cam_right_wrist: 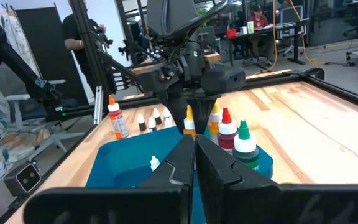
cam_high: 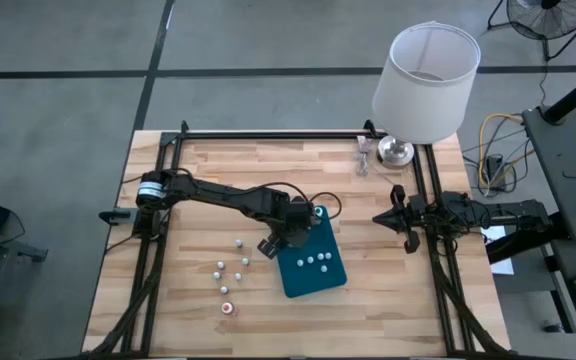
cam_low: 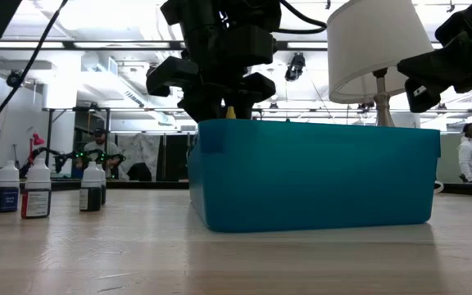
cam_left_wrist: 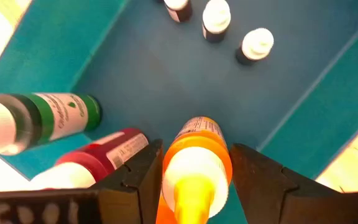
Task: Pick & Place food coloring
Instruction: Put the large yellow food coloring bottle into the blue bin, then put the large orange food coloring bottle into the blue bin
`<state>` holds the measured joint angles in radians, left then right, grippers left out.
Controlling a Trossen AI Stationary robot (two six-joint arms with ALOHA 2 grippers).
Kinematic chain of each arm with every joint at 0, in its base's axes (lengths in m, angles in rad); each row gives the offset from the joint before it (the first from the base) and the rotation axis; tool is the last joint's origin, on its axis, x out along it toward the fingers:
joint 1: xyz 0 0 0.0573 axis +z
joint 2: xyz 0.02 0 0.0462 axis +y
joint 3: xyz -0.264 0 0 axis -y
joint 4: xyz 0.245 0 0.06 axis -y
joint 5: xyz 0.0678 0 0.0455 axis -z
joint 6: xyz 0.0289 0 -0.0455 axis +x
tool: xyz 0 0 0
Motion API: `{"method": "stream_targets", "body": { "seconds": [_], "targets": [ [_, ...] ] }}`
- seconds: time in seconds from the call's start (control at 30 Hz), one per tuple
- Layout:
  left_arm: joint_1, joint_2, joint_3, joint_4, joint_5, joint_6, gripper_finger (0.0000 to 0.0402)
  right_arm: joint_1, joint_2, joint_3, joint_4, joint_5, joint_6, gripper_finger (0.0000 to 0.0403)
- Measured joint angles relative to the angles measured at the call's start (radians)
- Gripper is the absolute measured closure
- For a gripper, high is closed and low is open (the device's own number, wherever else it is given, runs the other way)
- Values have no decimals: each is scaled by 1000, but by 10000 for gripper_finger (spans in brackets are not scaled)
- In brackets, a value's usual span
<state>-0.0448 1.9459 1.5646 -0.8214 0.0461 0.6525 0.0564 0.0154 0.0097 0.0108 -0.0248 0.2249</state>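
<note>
Holding an orange bottle [cam_left_wrist: 196,163] clamped between its fingers over the teal tray [cam_high: 295,279], the left gripper [cam_high: 290,228] is mid-placement. Several food coloring bottles [cam_high: 315,260] already stand or lie inside the tray, while about six loose bottles [cam_high: 232,268] remain on the table [cam_high: 208,170] beside it. Farther off, the right gripper [cam_high: 392,216] waits at the table's edge, jaws together and empty.
</note>
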Motion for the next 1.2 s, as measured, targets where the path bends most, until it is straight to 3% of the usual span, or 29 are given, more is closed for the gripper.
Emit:
{"method": "stream_targets", "body": {
  "seconds": [0.43,1.0,1.2],
  "targets": [
    [2,-2,10,-10,-19,0,182,0,0,0,0,0,0,394],
    [5,-5,186,-240,-29,-15,179,0,0,0,0,0,0,394],
    [4,-21,242,-306,-29,-98,179,0,0,0,0,0,0,394]
  ]
}}
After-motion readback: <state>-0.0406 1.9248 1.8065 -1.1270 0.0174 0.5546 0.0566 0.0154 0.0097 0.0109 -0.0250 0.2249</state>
